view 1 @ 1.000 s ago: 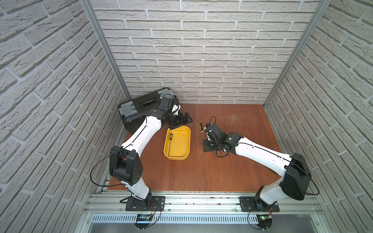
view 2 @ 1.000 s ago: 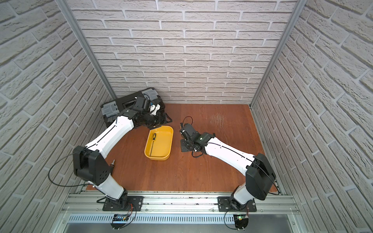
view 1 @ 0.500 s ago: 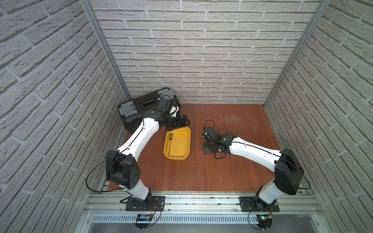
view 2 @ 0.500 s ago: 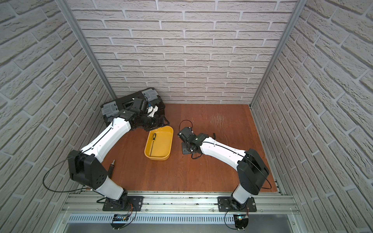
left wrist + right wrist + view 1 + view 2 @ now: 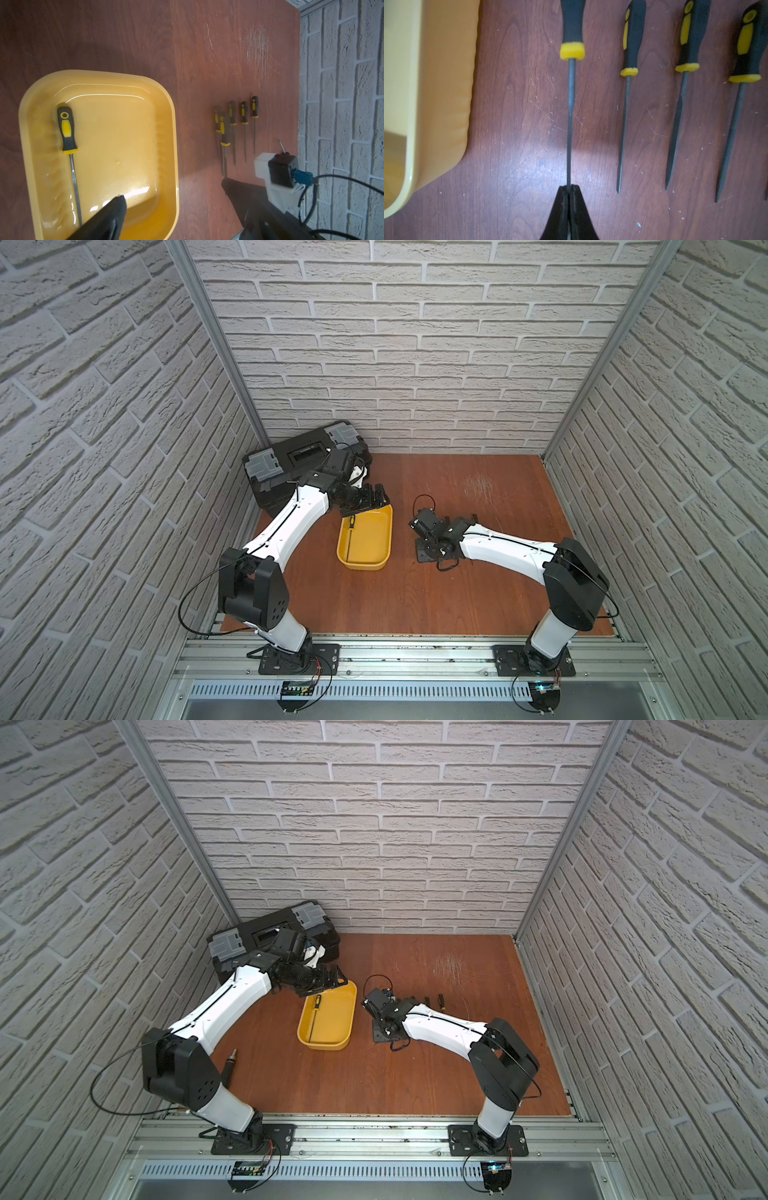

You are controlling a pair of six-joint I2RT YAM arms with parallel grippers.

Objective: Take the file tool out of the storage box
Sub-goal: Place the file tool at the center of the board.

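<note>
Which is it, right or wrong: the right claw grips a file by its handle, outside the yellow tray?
Wrong in one respect: the right claw grips the file by the tip of its metal shaft, not its handle; the right wrist view shows it. It is outside the yellow tray.

White moulded link shells on left arm [image 5: 291, 526] and right arm [image 5: 503, 549], with bulky black joint housings and a thin black cable along each white link. Small round holes in the left shoulder block. Black base plates [image 5: 299, 657] with small screws. Loose black cable loop [image 5: 183, 610] at the left shoulder. Black tapered fingers [image 5: 112, 216] on left gripper [image 5: 376, 498] and right gripper [image 5: 569, 190]. White wrist-camera housing [image 5: 262, 167] on the right wrist, with black module and blue connector.
</note>
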